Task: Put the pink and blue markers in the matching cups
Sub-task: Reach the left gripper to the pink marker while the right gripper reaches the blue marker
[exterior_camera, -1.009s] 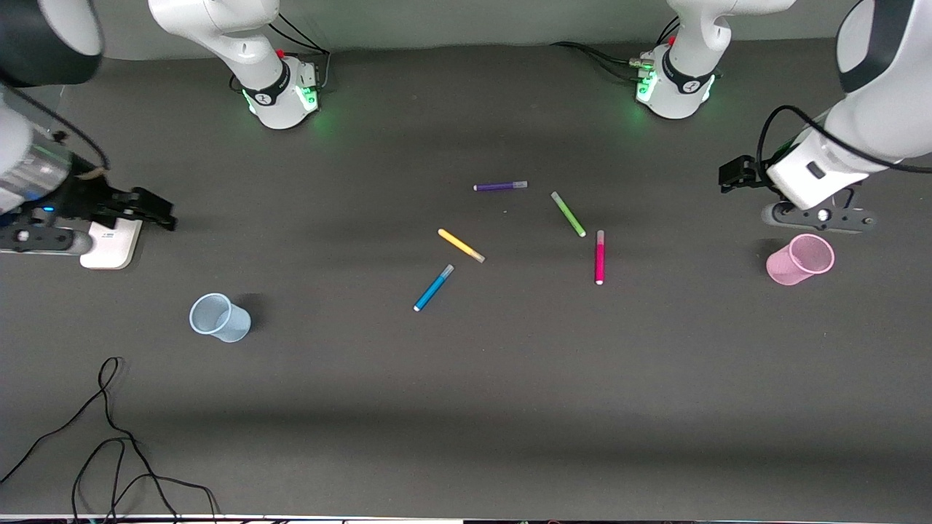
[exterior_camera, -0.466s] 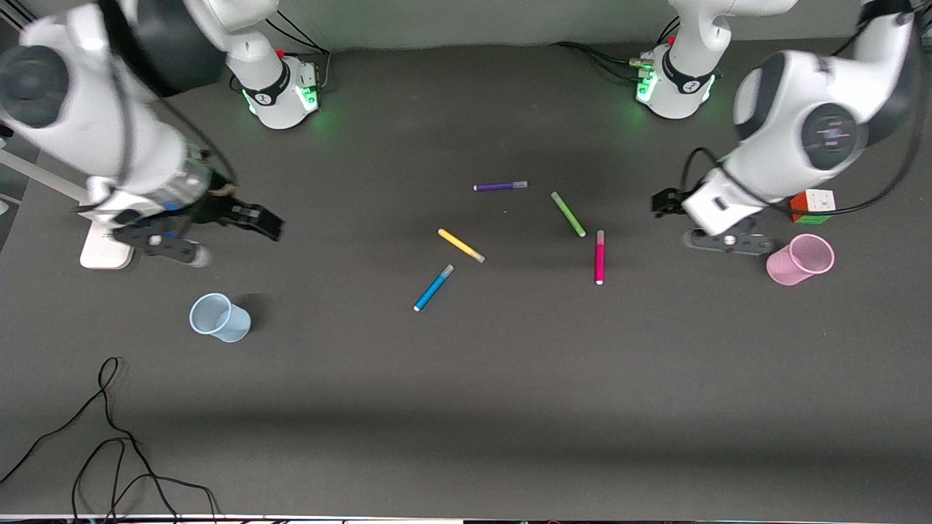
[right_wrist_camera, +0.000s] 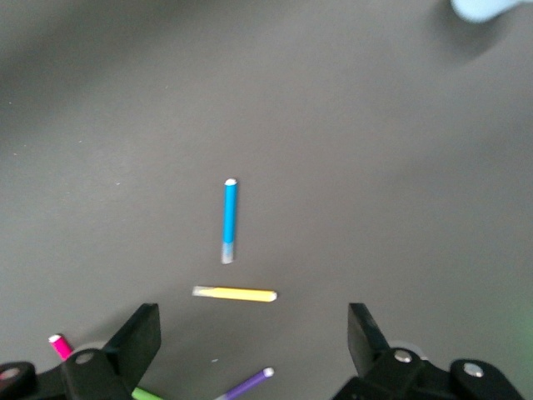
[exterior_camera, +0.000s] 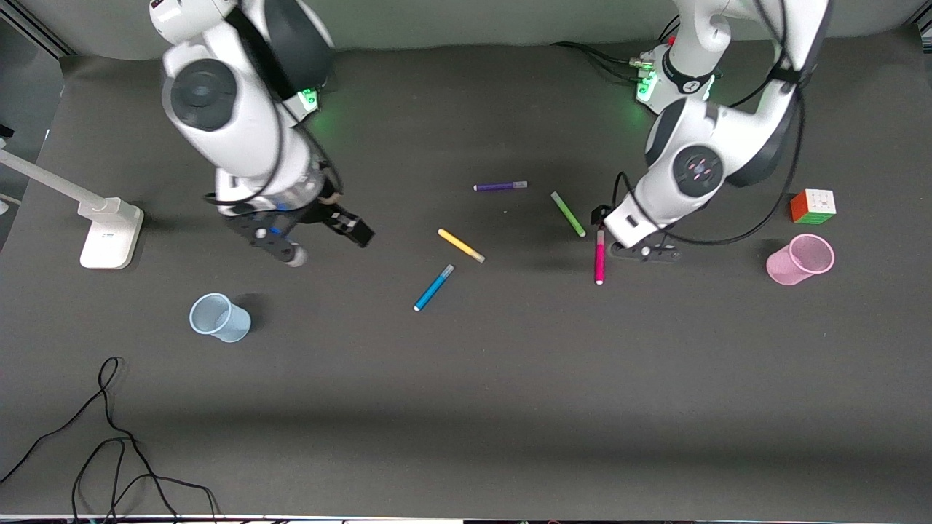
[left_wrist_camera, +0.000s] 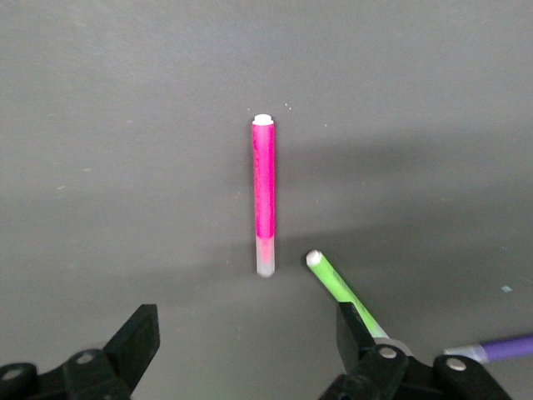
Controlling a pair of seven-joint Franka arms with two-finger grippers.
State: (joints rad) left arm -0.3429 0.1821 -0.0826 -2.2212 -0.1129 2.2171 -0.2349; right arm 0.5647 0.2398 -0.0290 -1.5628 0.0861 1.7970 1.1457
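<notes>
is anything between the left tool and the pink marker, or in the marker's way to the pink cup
Nothing visible blocks either. The left tool hangs open over the cap end of the pink marker; the green marker lies close beside that end, not touching it. Bare table separates the marker from the pink cup; the puzzle cube sits off that line.

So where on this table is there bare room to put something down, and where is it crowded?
Bare: the wide dark strip nearer the front camera than the blue cup and blue marker, edged by the black cable. Also between blue cup and blue marker.

Crowded: the middle, where the pink marker, green, yellow and purple pens lie, left pincer open over them.
</notes>
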